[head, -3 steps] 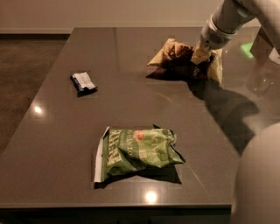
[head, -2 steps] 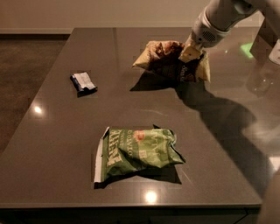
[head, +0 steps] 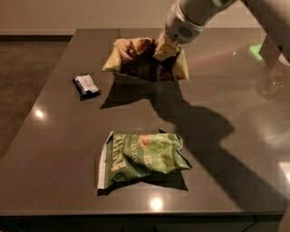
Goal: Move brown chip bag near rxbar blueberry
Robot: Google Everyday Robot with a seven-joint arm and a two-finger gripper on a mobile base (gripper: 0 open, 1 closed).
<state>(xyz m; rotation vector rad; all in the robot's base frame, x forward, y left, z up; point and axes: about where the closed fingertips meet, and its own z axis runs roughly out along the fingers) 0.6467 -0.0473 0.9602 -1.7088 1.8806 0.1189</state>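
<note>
The brown chip bag (head: 136,59), dark brown in the middle with cream-yellow ends, hangs lifted above the dark table and casts a shadow below it. My gripper (head: 164,50) comes in from the upper right and is shut on the bag's right part. The rxbar blueberry (head: 86,84), a small dark blue wrapper with a white-silver patch, lies flat on the table to the left, a short way below and left of the bag.
A green chip bag (head: 142,157) lies near the table's front edge. The dark table (head: 54,149) ends at the front and left. My arm (head: 199,13) crosses the upper right.
My gripper has carried the brown chip bag leftward across the table, closer to the rxbar blueberry. The green bag and the bar have not moved.
</note>
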